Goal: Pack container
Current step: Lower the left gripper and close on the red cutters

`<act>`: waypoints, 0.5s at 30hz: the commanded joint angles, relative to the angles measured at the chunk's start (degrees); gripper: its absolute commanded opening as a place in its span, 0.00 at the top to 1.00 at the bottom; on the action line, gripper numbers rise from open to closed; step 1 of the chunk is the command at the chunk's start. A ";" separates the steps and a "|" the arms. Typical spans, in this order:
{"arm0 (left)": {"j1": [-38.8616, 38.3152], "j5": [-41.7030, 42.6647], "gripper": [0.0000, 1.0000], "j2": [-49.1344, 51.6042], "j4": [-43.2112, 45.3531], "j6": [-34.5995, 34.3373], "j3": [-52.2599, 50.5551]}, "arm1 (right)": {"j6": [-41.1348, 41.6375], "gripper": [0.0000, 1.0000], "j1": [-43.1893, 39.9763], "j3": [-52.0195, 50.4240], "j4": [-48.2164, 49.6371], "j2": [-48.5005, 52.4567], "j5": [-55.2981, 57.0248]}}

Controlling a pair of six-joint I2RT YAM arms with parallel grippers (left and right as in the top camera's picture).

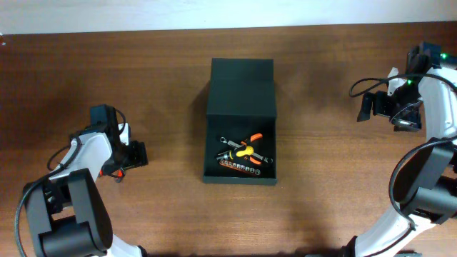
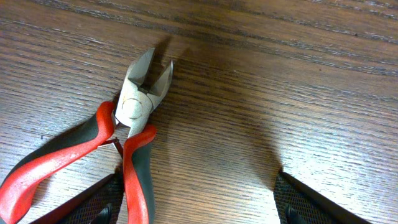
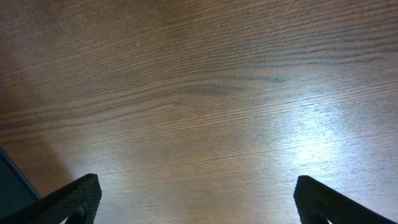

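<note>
The dark green-black container (image 1: 209, 153) stands open at the table's middle, its flat lid (image 1: 241, 89) folded back on the far side. Inside lie orange and yellow handled tools (image 1: 245, 150) and a row of small sockets (image 1: 240, 168). Red-and-black cutting pliers (image 2: 134, 106) lie on the table at the left, jaws slightly open; they barely show in the overhead view (image 1: 118, 172). My left gripper (image 2: 196, 211) is open low over the table, with one pliers handle just inside its left finger. My right gripper (image 3: 199, 199) is open and empty over bare wood at the far right (image 1: 365, 107).
The wooden table (image 1: 328, 200) runs to a pale wall at the back. Both arm bases stand at the front edge. A dark edge shows at the lower left of the right wrist view (image 3: 9, 180); I cannot tell what it is.
</note>
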 commanded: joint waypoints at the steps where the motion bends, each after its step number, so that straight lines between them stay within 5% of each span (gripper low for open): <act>1: 0.26 -3.13 0.20 3.96 0.59 -0.31 -1.16 | -0.39 0.01 0.13 -0.11 -0.28 0.33 0.09; 9: 0.26 -3.13 0.21 4.00 0.52 -0.31 -1.16 | -0.39 0.01 0.13 -0.11 -1.09 0.33 0.09; 15: 0.26 -3.10 0.39 4.00 0.55 -0.31 -1.16 | -0.39 0.01 0.13 -0.11 -1.97 0.33 0.09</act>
